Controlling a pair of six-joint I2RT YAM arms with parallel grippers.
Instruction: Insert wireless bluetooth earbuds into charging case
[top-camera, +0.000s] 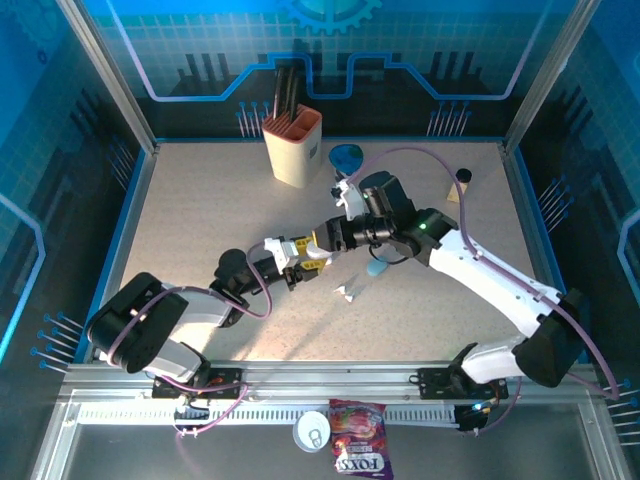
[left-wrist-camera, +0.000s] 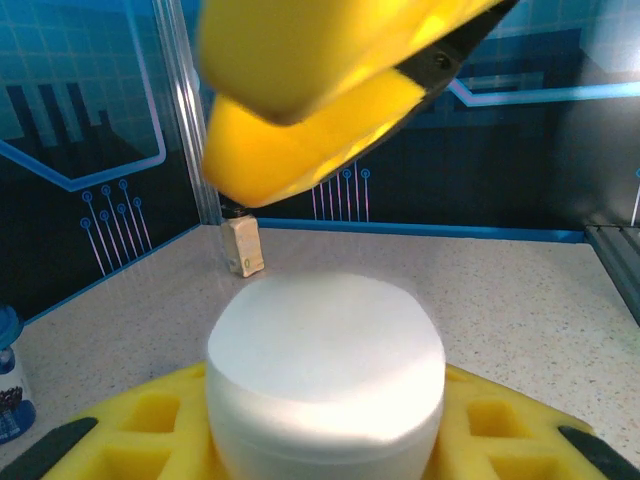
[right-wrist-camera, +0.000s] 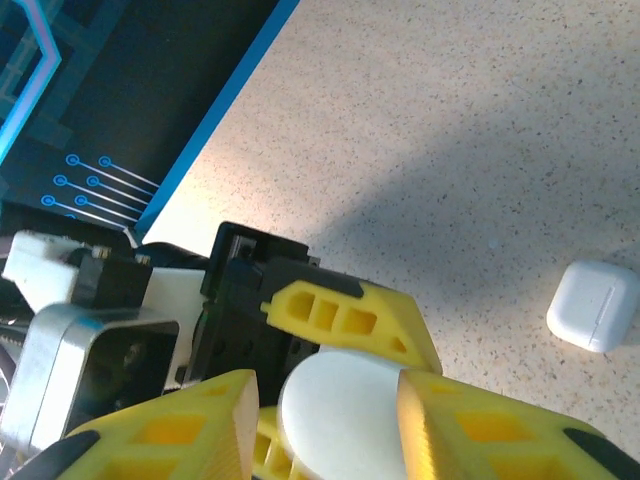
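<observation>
A white, round-topped charging case (left-wrist-camera: 325, 360) is held above the middle of the table, with only my left gripper holding it. My left gripper (top-camera: 310, 257) is shut on its lower half, a yellow finger on either side. From the right, my right gripper (right-wrist-camera: 330, 425) is part open just above the case, and one of its fingers (left-wrist-camera: 300, 90) hangs over the case in the left wrist view. A left finger (right-wrist-camera: 350, 315) lies just behind the case. The earbuds lie on the table in front of the grippers.
A second white case (right-wrist-camera: 593, 305) (top-camera: 347, 292) lies on the table just right of the grippers. At the back stand a beige holder (top-camera: 293, 145), a blue lid (top-camera: 347, 157) and a small bottle (top-camera: 462, 180).
</observation>
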